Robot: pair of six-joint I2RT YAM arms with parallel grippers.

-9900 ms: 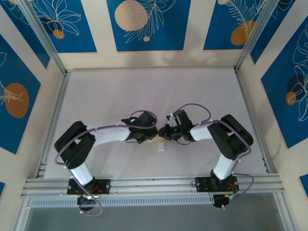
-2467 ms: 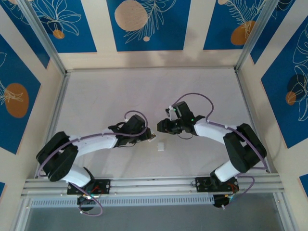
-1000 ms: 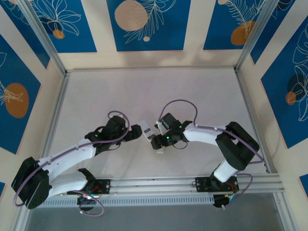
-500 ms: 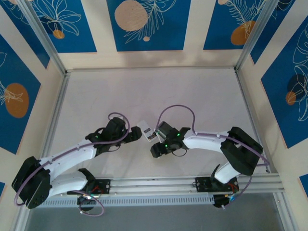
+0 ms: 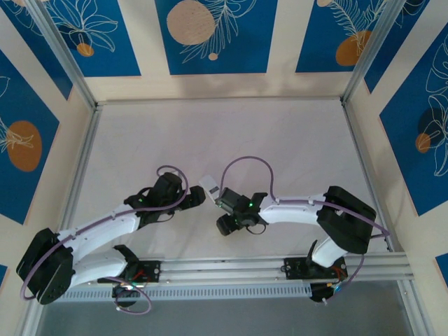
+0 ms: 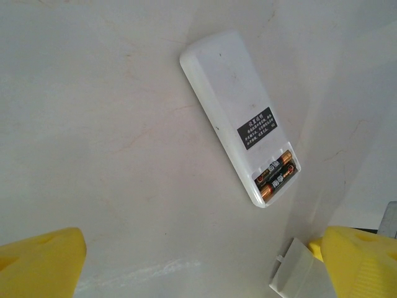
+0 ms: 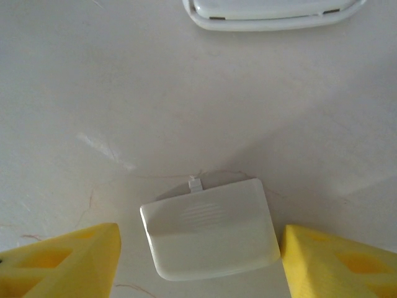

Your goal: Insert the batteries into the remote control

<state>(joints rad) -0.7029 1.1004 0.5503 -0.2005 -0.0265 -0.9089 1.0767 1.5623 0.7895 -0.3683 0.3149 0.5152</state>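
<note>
Right gripper [image 7: 200, 261] has dropped astride the cover [image 7: 209, 233], unclenched; left gripper [image 6: 198, 267] is raised, open. Batteries [image 6: 276, 174] sit in the remote [image 6: 232, 105] ahead, so gripping the cover should come next.

Illumination is even, diffuse and overhead. The table [image 5: 280, 140] reads bright, without glare, and carries soft shadows. The left wrist view is sharp on the remote control [image 6: 236, 112], while the yellow fingers [image 6: 37, 261] are blurred at the lower corners. The right wrist view is slightly soft, with a faint shadow around the battery cover [image 7: 211, 236].

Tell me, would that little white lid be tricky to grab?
Probably light and stiff: the lid looks like thin moulded plastic. It lies flat on the table, so it likely slides rather than rolls. Its small clip tab may be fragile.
</note>
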